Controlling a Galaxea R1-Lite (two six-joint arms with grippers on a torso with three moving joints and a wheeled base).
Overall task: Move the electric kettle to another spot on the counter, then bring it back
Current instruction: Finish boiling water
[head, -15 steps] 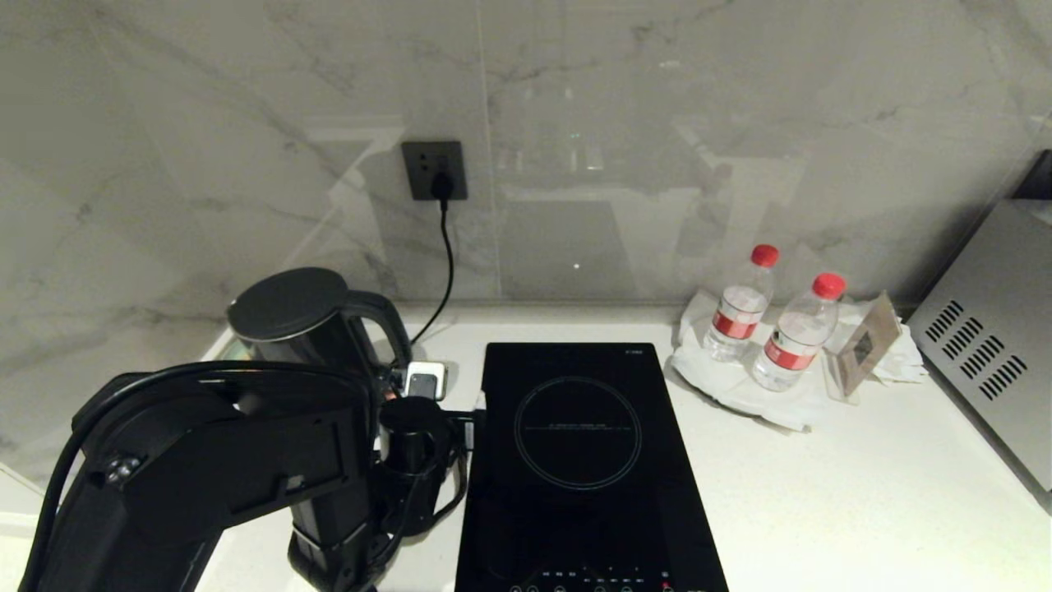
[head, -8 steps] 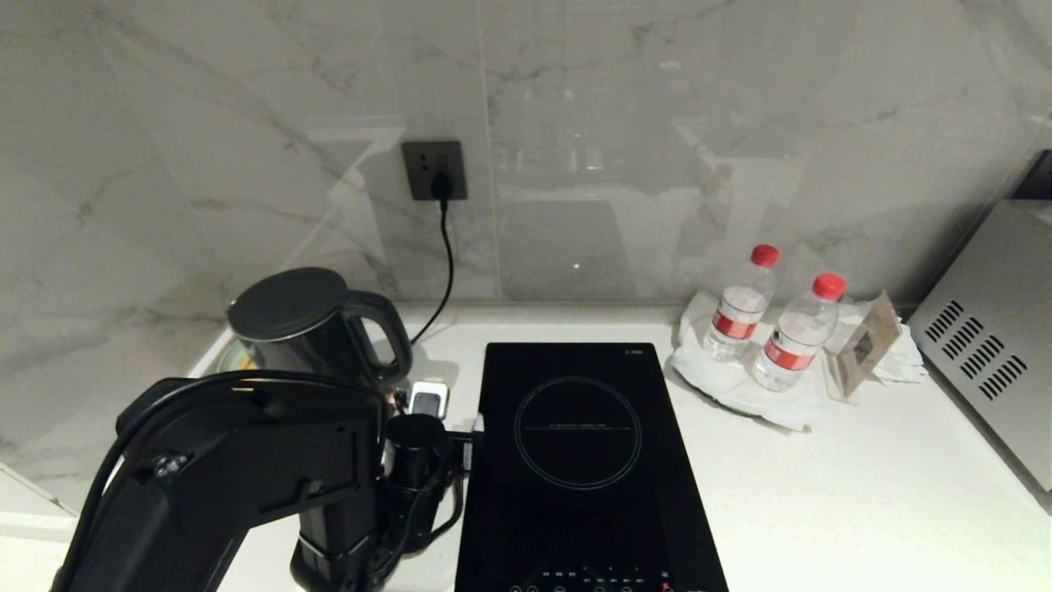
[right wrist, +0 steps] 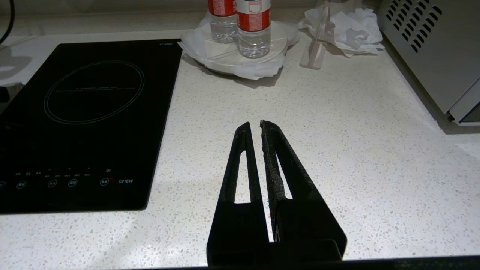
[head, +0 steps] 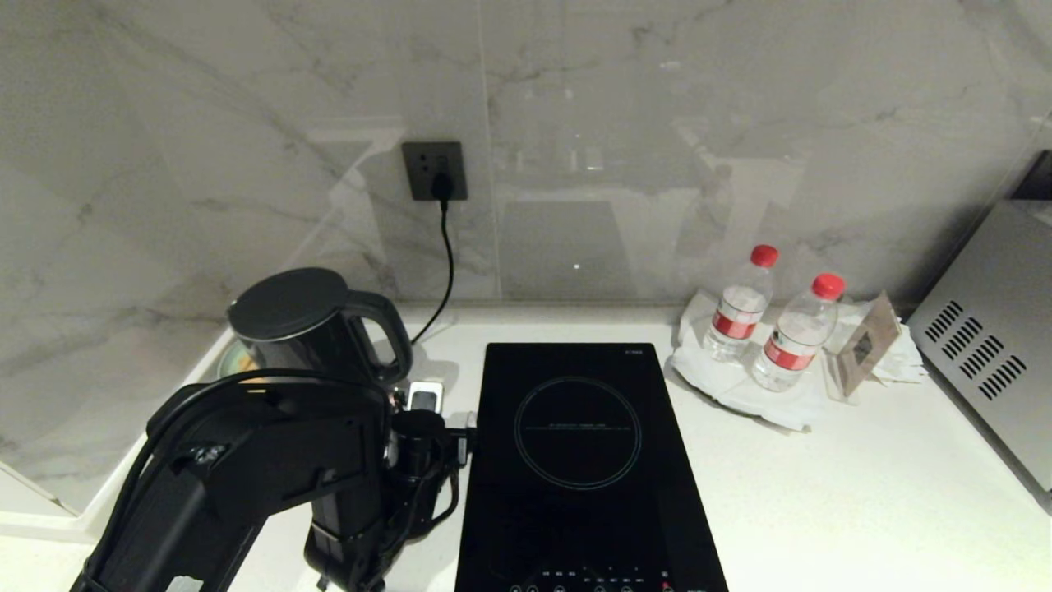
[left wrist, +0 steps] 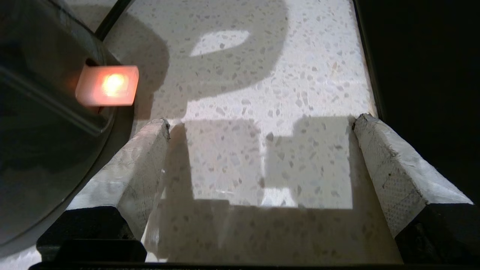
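kettle (head: 308, 329) sits upright on the counter (head: 822, 493), just left of the hob (head: 583, 460) | left gripper (left wrist: 258, 123) low between kettle and hob, jaws wide apart, holding nothing | right gripper (right wrist: 255, 123) right of hob, fingers together, empty

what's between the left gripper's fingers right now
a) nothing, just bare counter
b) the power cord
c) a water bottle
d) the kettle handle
a: in the left wrist view the left gripper stands wide open, with only speckled counter between its fingers, and the electric kettle off to one side of them.
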